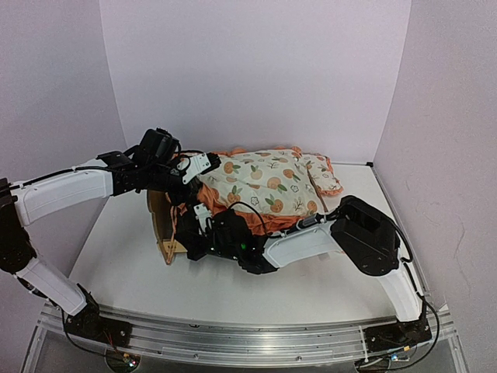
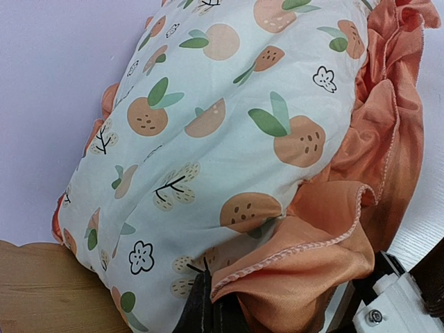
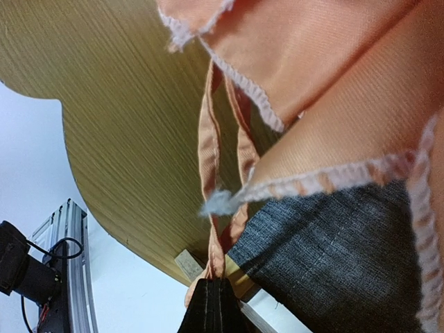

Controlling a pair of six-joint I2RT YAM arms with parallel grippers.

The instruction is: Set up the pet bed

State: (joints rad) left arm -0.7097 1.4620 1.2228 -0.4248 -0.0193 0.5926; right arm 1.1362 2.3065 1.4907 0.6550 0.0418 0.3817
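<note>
Light plywood pet bed frame [image 1: 161, 221], dark denim base, left-centre on white counter [image 1: 155, 284] under orange-ruffled fruit-print cushion [image 1: 260, 183] — left tool [image 2: 201, 300] pinched on cushion edge, right tool [image 3: 214, 306] clamped on thin orange tie strap [image 3: 208, 173].

The fruit-print mattress cushion [image 2: 208, 139], with an orange ruffle [image 2: 326, 229] along its right and lower edges, fills most of the frame against a lavender wall [image 2: 48, 83]. The left gripper [image 2: 202, 295], at bottom centre, is closed on the cushion's lower edge where print meets ruffle. The plywood headboard of the pet bed [image 2: 41, 291] occupies the lower left corner, partly overlapped by the cushion.
</note>
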